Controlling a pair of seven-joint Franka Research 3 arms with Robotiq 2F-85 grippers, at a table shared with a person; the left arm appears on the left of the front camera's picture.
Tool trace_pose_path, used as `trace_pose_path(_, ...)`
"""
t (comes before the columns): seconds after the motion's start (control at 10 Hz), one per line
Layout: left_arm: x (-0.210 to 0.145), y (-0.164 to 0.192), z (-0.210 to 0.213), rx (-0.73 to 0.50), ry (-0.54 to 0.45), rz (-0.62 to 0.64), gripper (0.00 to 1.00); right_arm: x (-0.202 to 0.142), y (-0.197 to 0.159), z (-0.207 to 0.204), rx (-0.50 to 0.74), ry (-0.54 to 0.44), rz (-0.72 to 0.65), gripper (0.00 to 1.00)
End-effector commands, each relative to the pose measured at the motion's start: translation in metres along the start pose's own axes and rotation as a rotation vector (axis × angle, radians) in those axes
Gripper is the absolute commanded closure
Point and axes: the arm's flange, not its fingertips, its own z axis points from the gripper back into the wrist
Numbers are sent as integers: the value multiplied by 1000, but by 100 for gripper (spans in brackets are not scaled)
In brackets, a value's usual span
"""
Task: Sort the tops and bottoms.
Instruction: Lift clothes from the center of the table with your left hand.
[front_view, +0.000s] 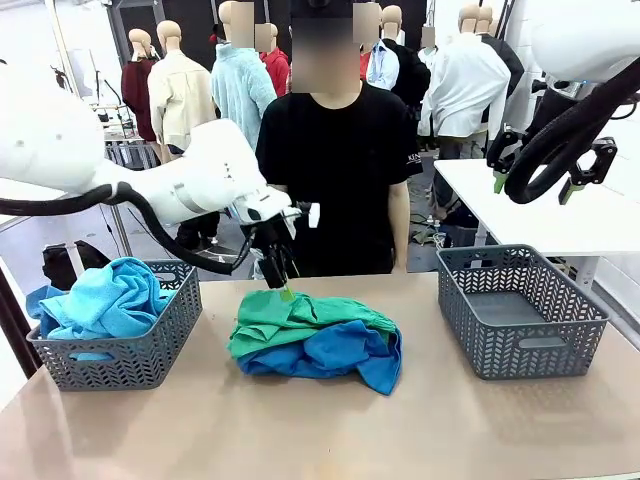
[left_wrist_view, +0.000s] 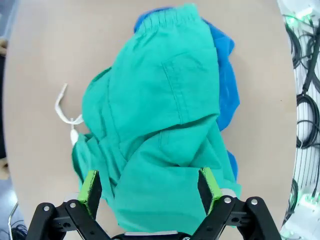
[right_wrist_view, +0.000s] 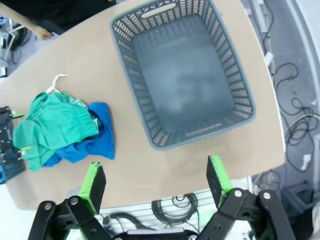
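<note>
The tan table (front_view: 320, 430) up front had the pile in the middle: the emerald-green bottoms (front_view: 290, 318) lay on top of the royal blue top (front_view: 340, 355). The sky-blue top (front_view: 105, 295) sat in the left basket (front_view: 140, 360), and the right basket (front_view: 540, 365) was empty. I'd pinch just the green layer at its far edge so the blue one stays put. The left gripper (front_view: 283, 288) pointed down over the green bottoms' left end, jaws wide, holding nothing. The right gripper (right_wrist_view: 156, 182) hung high by the table's right end, also spread and empty.
</note>
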Motion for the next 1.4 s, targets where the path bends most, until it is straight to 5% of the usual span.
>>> trace_pose_path(0.0, 7, 3, -13, -87, 55, -5, 0, 0, -1, 0, 14, 15, 12, 0)
trace_pose_path(0.8, -4, 0, -49, -160, 37, -36, 2, 0, -1, 0, 14, 15, 12, 0)
trace_pose_path(1.3, -2, -5, -41, -165, 15, -48, 100, 0, -1, 0, 14, 15, 12, 0)
